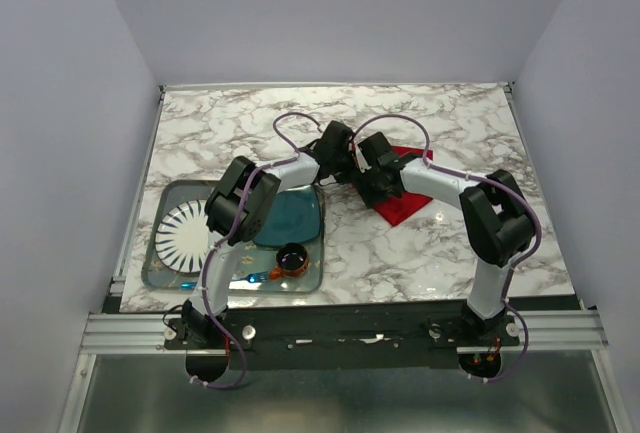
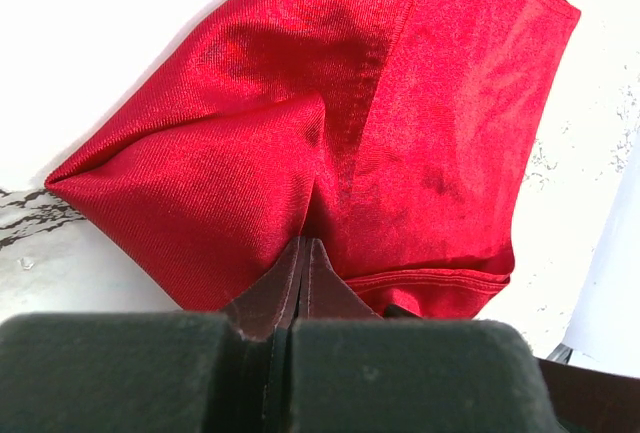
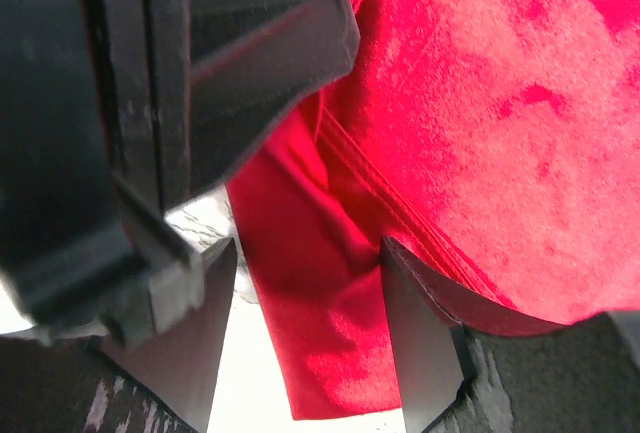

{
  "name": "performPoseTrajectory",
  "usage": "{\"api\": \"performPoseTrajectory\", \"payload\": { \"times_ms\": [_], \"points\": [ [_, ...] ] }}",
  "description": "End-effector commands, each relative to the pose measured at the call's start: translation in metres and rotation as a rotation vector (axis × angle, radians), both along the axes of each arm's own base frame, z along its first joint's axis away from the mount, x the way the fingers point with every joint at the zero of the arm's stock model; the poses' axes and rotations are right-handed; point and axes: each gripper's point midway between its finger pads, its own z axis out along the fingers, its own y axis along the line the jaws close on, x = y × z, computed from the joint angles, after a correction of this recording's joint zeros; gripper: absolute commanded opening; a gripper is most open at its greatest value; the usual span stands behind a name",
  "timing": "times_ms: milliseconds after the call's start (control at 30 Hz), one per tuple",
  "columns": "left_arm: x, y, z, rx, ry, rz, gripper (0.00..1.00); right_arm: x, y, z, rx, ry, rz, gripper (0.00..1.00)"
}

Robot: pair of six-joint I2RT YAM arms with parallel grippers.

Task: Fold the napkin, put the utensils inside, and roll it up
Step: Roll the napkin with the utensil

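The red napkin (image 2: 420, 123) lies partly folded on the marble table, right of centre in the top view (image 1: 405, 203). My left gripper (image 2: 305, 245) is shut and pinches a raised crease of the napkin near its near edge; in the top view it is at the napkin's left edge (image 1: 345, 166). My right gripper (image 3: 310, 338) is open, and a hanging flap of the napkin (image 3: 330, 333) sits between its jaws without being clamped. In the top view it is just right of the left gripper (image 1: 370, 178). The silver fork is not in view.
A glass tray (image 1: 160, 275) at the front left holds a white striped plate (image 1: 185, 236), a teal plate (image 1: 300, 215), a dark cup (image 1: 292, 256) and a blue plastic utensil (image 1: 255, 277). The left gripper's body (image 3: 150, 103) crowds the right wrist view.
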Motion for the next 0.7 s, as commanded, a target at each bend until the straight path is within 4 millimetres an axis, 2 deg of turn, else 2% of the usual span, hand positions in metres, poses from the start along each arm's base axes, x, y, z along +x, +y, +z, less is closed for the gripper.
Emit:
{"api": "performPoseTrajectory", "payload": {
  "times_ms": [0, 200, 267, 467, 533, 667],
  "points": [
    [-0.037, 0.023, -0.06, 0.121, 0.171, -0.024, 0.0, -0.014, 0.007, -0.017, 0.001, 0.103, -0.003, 0.67],
    [-0.036, 0.024, -0.057, 0.113, 0.169, -0.023, 0.0, -0.037, -0.003, -0.038, 0.028, 0.23, -0.11, 0.66],
    [-0.036, 0.025, -0.057, 0.116, 0.166, -0.028, 0.0, -0.041, -0.009, -0.047, 0.03, 0.265, -0.156, 0.58],
    [-0.033, 0.032, -0.05, 0.101, 0.158, -0.021, 0.0, -0.039, -0.019, -0.051, 0.032, 0.298, -0.228, 0.43],
    [-0.026, 0.032, -0.043, 0.084, 0.136, -0.018, 0.0, -0.04, -0.019, -0.053, 0.056, 0.325, -0.232, 0.34],
    [-0.016, 0.029, -0.027, 0.059, 0.104, -0.035, 0.0, -0.042, -0.016, -0.056, 0.111, 0.379, -0.229, 0.24]
  ]
}}
